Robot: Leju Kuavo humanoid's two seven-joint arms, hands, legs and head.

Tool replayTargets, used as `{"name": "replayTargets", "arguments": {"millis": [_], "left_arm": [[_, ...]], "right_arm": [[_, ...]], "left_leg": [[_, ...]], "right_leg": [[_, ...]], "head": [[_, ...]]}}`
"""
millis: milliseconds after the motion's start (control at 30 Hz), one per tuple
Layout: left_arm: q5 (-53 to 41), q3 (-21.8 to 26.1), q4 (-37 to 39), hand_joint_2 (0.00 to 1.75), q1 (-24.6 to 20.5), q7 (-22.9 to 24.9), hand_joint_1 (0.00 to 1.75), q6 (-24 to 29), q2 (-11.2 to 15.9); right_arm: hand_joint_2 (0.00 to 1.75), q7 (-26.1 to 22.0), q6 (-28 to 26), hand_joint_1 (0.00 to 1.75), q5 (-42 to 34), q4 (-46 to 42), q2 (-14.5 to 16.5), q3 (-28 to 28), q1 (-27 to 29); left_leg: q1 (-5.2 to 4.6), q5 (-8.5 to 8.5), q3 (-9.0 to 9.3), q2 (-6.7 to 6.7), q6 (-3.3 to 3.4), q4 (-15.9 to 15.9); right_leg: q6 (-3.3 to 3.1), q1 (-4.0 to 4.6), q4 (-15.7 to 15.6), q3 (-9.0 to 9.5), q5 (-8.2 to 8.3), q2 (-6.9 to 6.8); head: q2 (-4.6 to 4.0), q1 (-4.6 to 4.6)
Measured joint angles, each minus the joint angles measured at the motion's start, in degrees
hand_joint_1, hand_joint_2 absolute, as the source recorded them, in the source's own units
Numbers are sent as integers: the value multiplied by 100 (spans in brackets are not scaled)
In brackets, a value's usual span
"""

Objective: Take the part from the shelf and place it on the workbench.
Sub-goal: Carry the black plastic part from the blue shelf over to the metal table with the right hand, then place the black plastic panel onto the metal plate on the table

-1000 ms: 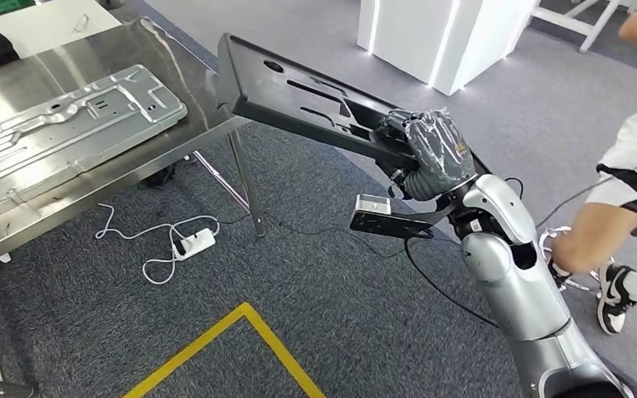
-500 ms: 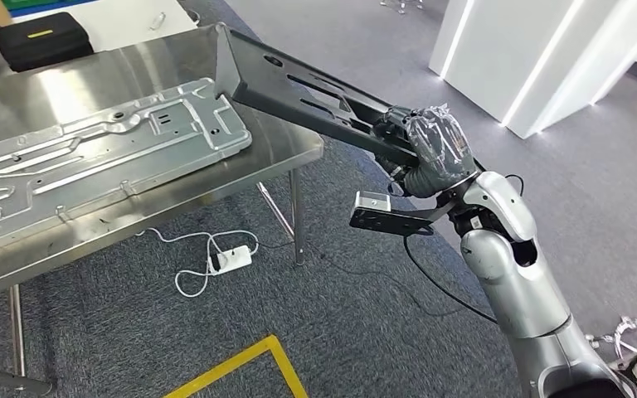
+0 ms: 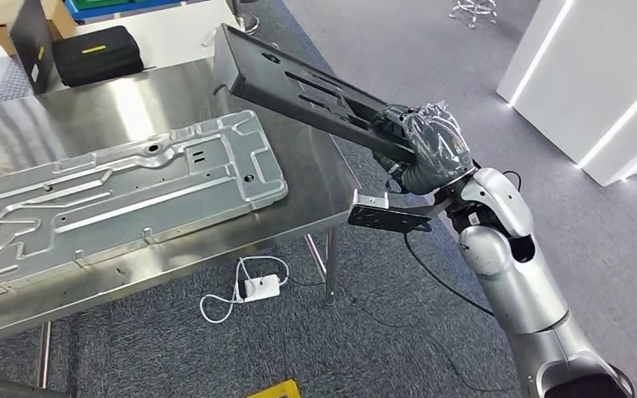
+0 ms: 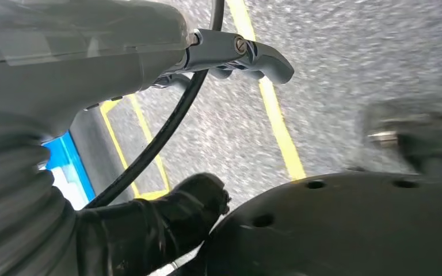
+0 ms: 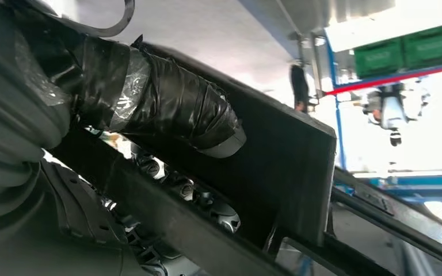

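At centre right of the head view, the right hand [image 3: 431,149] is gripping one end of the part [image 3: 299,91], a long black slotted panel that is slanting up toward the upper left of the frame. Its far end is hanging above the back right corner of the workbench [image 3: 315,195], apart from the steel top. In the right wrist view the taped thumb [image 5: 167,106] is pressing across the panel's face while fingers [image 5: 201,198] are curling under its edge.

A grey stamped sheet [image 3: 116,199] is lying across the bench at left and centre, and a black case [image 3: 99,54] is sitting at upper left.

The carrying step looks nearly over, with placing coming next. That probably calls for lowering and levelling the panel onto bare steel beside the sheet, not overlapping it, before letting go.

The left hand [image 4: 149,224] is hanging over grey carpet with yellow lines; whether it is open or closed cannot be told.
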Motion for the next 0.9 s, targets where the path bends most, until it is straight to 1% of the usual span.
{"name": "replayTargets", "arguments": {"millis": [33, 67, 100, 133, 167, 200, 233, 267, 300, 333, 367, 400, 433, 467, 500, 533, 567, 600, 633, 667, 700, 733, 767, 800, 833, 867, 900], "left_arm": [[-1, 1, 0, 175, 20, 0, 0, -1, 0], [-1, 1, 0, 175, 33, 1, 0, -2, 0], [0, 2, 0, 175, 34, 0, 0, -2, -1], [4, 2, 0, 175, 20, 1, 0, -4, -3], [12, 2, 0, 175, 0, 1, 0, -7, -7], [22, 4, 0, 175, -25, 1, 0, -13, -11], [32, 7, 0, 175, -53, 1, 0, -19, -13], [38, 12, 0, 175, -79, 1, 0, -25, -14], [40, 21, 0, 175, -103, 1, 0, -31, -12], [42, 32, 0, 175, -121, 1, 0, -34, -10], [43, 45, 0, 175, -127, 0, 0, -40, -9], [45, 58, 0, 175, -125, -1, 0, -50, -9], [46, 69, 0, 175, -119, -3, 0, -62, -9], [47, 77, 0, 175, -111, -5, 0, -73, -9], [48, 84, 0, 175, -101, -9, 0, -81, -10], [49, 88, -1, 175, -95, -14, 0, -88, -20], [62, 91, -1, 175, -96, -22, 0, -92, -30], [90, 97, -2, 175, -109, -30, 0, -98, -44], [134, 107, -2, 175, -133, -27, 0, -102, -66], [190, 120, -2, 175, -169, -11, 0, -103, -81], [240, 135, -1, 175, -214, 24, 0, -101, -97], [287, 149, 1, 175, -259, 65, 0, -95, -113], [323, 161, 3, 175, -308, 101, 0, -90, -121], [356, 169, 4, 175, -355, 125, 0, -86, -126], [386, 175, 5, 175, -393, 136, 0, -85, -126], [412, 180, 7, 175, -426, 139, 0, -85, -120], [437, 181, 9, 175, -445, 139, 0, -86, -110]], "right_arm": [[175, 1, 1, 175, -1, 15, 2, 2, 13], [175, 1, 2, 175, -1, 29, 3, 3, 26], [175, 4, 4, 175, -1, 38, 3, 3, 27], [175, 6, 6, 175, -1, 38, 5, 3, 4], [175, 8, 7, 175, -1, 26, 10, 2, -40], [175, 9, 8, 175, -1, 10, 16, 0, -97], [175, 5, 8, 175, -2, -5, 24, -2, -148], [175, 3, 8, 175, -3, -15, 29, -3, -176], [175, 0, 8, 175, -4, -14, 30, -4, -181], [175, -2, 9, 175, -5, -4, 29, -2, -170], [175, -2, 10, 175, -6, 10, 28, 1, -153], [175, 1, 11, 175, -4, 25, 28, 6, -139], [175, 4, 12, 175, -2, 38, 27, 10, -132], [175, 8, 13, 175, 1, 52, 27, 13, -130], [175, 10, 15, 175, 4, 64, 27, 15, -131], [175, 10, 26, 175, -1, 77, 25, 16, -134], [175, 15, 62, 175, -11, 89, 23, 21, -151], [175, 33, 120, 175, -22, 98, 22, 28, -185], [175, 81, 209, 175, -35, 107, 32, 47, -246], [175, 159, 313, 175, -43, 118, 56, 79, -330], [175, 251, 402, 175, -50, 136, 94, 119, -417], [175, 339, 472, 175, -60, 164, 140, 170, -501], [175, 401, 512, 175, -76, 203, 180, 226, -576], [175, 433, 530, 175, -101, 253, 209, 282, -644], [175, 452, 541, 175, -130, 307, 225, 344, -701], [175, 469, 559, 175, -164, 363, 231, 406, -753], [175, 492, 592, 175, -198, 421, 233, 469, -796]], "left_leg": [[-36, 610, -35, 128, 51, -393], [-68, 1142, -36, 240, 97, -650], [-90, 1511, -22, 317, 134, -772], [-111, 1589, 2, 296, 149, -756], [-99, 1481, 53, 222, 171, -672], [-84, 1398, 105, 132, 191, -652], [-71, 1333, 173, 40, 218, -673], [-47, 1292, 254, -44, 246, -724], [-40, 1260, 325, -127, 266, -773], [-40, 1232, 381, -201, 283, -810], [-44, 1202, 419, -280, 288, -828], [-47, 1168, 446, -359, 288, -825], [-52, 1132, 475, -434, 284, -814], [-61, 1095, 520, -512, 278, -804], [-67, 1061, 569, -574, 271, -801], [-73, 1029, 621, -625, 257, -799], [-69, 1002, 652, -669, 231, -800], [-57, 986, 660, -695, 195, -807], [-43, 974, 660, -720, 144, -820], [-40, 973, 656, -737, 89, -850], [-43, 978, 659, -715, 51, -868], [-55, 950, 650, -641, 10, -840], [-62, 865, 592, -537, -30, -708], [-48, 719, 471, -417, -74, -446], [-24, 532, 295, -317, -134, -93], [14, 374, 102, -265, -192, 279], [53, 302, -44, -238, -247, 543]], "right_leg": [[23, 22, -28, 174, -129, -58], [56, 51, -57, 329, -256, -114], [93, 63, -86, 467, -372, -154], [139, 77, -122, 609, -471, -203], [184, 75, -192, 747, -558, -264], [216, 59, -222, 863, -637, -235], [237, 59, -140, 895, -734, -133], [244, 51, 100, 809, -862, 31], [242, 45, 516, 575, -1007, 228], [240, 47, 1016, 228, -1143, 358], [240, 47, 1455, -138, -1211, 419], [236, 48, 1726, -460, -1161, 443], [224, 51, 1761, -684, -969, 452], [198, 61, 1552, -790, -641, 465], [150, 80, 1204, -816, -260, 490], [83, 107, 874, -805, 38, 523], [13, 137, 587, -774, 232, 552], [-53, 166, 434, -762, 294, 569], [-107, 187, 376, -759, 275, 574], [-152, 190, 303, -747, 281, 571], [-177, 165, 238, -712, 320, 560], [-196, 128, 149, -659, 374, 552], [-202, 85, 58, -600, 434, 533], [-193, 48, -7, -546, 480, 503], [-188, 30, -33, -524, 489, 475], [-170, 12, -35, -514, 483, 438], [-145, -9, -27, -503, 465, 409]], "head": [[0, 0], [0, 4], [0, 7], [0, 6], [0, 7], [0, 8], [0, 10], [0, 15], [0, 19], [0, 20], [0, 22], [0, 21], [0, 21], [0, 20], [0, 20], [0, 14], [0, 14], [0, 14], [0, 15], [0, 23], [0, 26], [0, 22], [0, 14], [0, 5], [0, -5], [0, -8], [0, -8]]}}
